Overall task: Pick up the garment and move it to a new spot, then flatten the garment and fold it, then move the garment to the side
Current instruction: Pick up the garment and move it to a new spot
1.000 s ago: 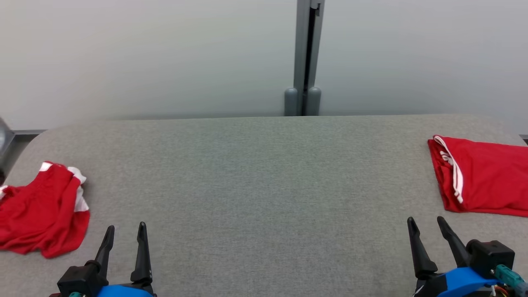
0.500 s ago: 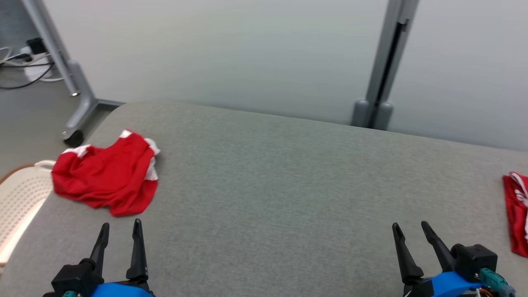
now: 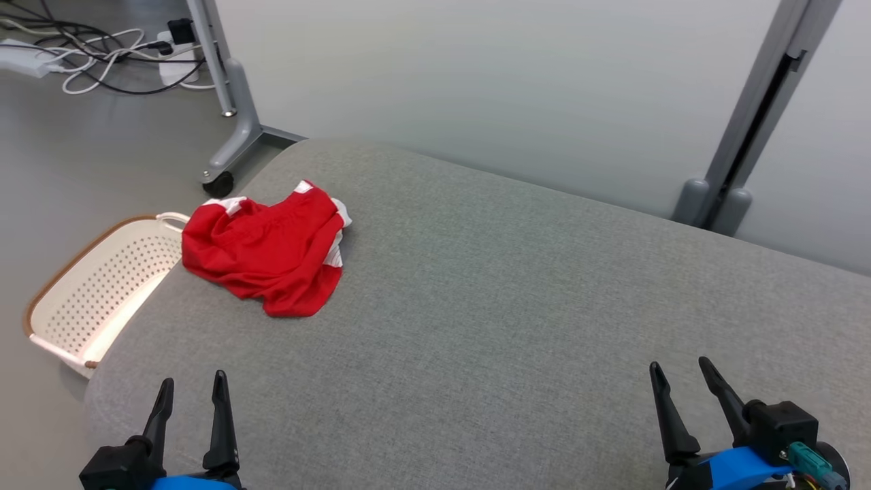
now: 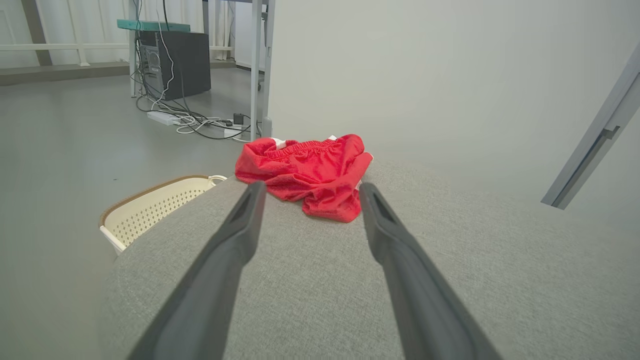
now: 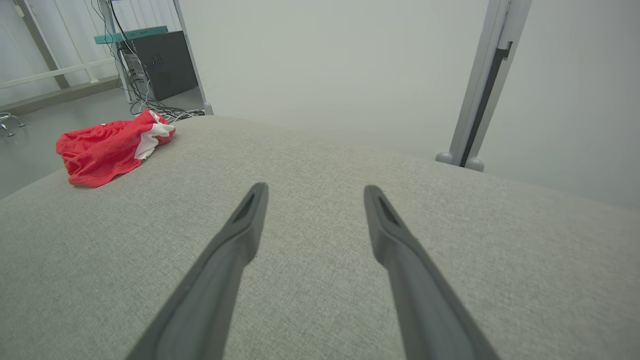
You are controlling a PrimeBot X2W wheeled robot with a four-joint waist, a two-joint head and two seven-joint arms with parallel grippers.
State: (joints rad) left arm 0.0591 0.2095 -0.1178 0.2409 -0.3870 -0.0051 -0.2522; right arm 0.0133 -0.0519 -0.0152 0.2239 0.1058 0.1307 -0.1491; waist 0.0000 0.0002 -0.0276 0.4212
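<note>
Two grippers, the left gripper (image 3: 192, 378) and the right gripper (image 3: 680, 363), are held spread and empty over the grey padded table (image 3: 510, 306). Crumpled red shorts (image 3: 265, 248) are seen at its edge, by a cream basket (image 3: 102, 286).

Left tool (image 3: 192, 378) and right tool (image 3: 679, 363), tapered black fingers (image 3: 222, 422), blue housings (image 3: 738, 467), teal connector (image 3: 808, 454)

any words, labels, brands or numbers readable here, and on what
None can be read.
The red garment has white trim but no visible print.
The basket and the dark cabinet bear no legible marking.
Anything on the power strip is too small to tell.
</note>
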